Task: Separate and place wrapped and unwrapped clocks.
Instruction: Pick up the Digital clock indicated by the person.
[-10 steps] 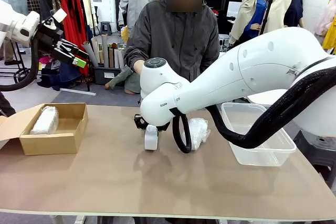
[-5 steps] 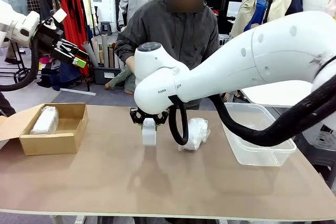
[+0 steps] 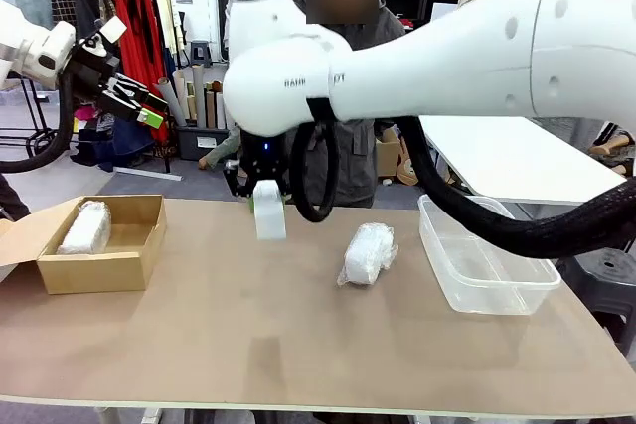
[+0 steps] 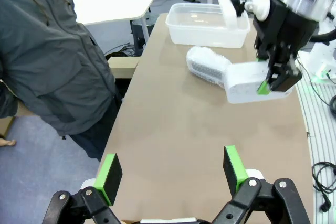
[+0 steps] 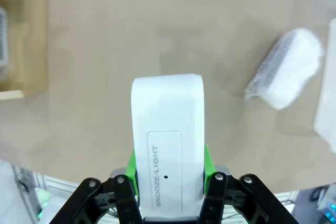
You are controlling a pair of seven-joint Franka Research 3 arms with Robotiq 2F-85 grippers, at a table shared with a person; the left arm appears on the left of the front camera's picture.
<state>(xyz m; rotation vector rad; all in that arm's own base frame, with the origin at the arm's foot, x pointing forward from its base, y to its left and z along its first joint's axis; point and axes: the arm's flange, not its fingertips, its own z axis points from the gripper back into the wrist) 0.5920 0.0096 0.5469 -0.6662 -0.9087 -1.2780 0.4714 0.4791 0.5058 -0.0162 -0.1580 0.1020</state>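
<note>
Unwrapped clock [image 5: 168, 145] is pinched between the right gripper's [image 3: 260, 189] green pads [image 5: 208, 165], hanging above the table's [image 3: 248, 345] middle. With one wrapped clock [image 3: 87, 227] in the cardboard box [image 3: 99, 270] at the left edge, I'd carry this one high over the second wrapped clock [image 3: 368, 250] to the clear tub [image 3: 497, 300] by the right edge, lowering before release. Left gripper [image 4: 170, 169] gapes, empty.

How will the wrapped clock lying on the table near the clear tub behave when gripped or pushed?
The wrapped clock looks crinkly and loose, so its wrap will probably give and slip first. It lies flat on the table, so a push likely slides it.
</note>
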